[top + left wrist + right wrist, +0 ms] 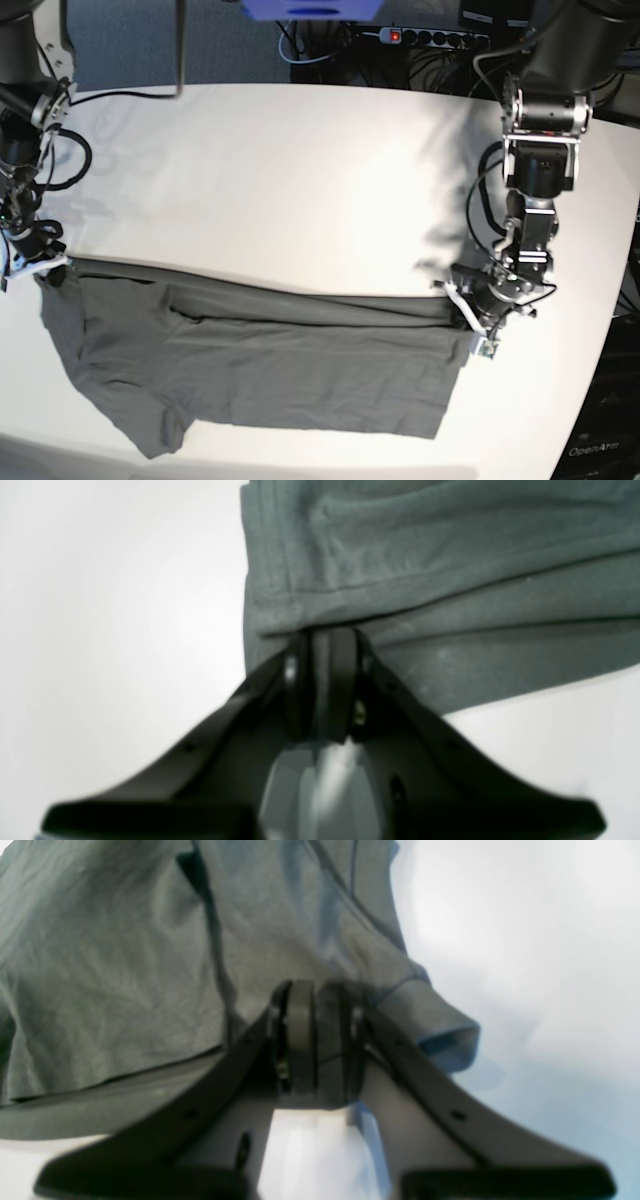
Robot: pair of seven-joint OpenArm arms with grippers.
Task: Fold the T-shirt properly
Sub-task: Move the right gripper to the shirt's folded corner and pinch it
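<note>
The dark grey T-shirt (pixel 260 370) lies across the near half of the white table (pixel 280 170), its far edge drawn into a straight line between both grippers. My left gripper (pixel 468 312) is shut on the shirt's right end; in the left wrist view its fingertips (pixel 327 637) pinch a hemmed fold of the T-shirt (pixel 425 555). My right gripper (pixel 47 272) is shut on the shirt's left end; in the right wrist view it (pixel 317 990) clamps the T-shirt (pixel 100 965) beside a sleeve (pixel 440 1035). Another sleeve (pixel 160 430) points toward the near edge.
A power strip (pixel 430 37) and cables lie behind the table's far edge, beside a blue object (pixel 310 8). A thin upright pole (pixel 180 50) stands at the far left. The table's right edge curves close to the left arm.
</note>
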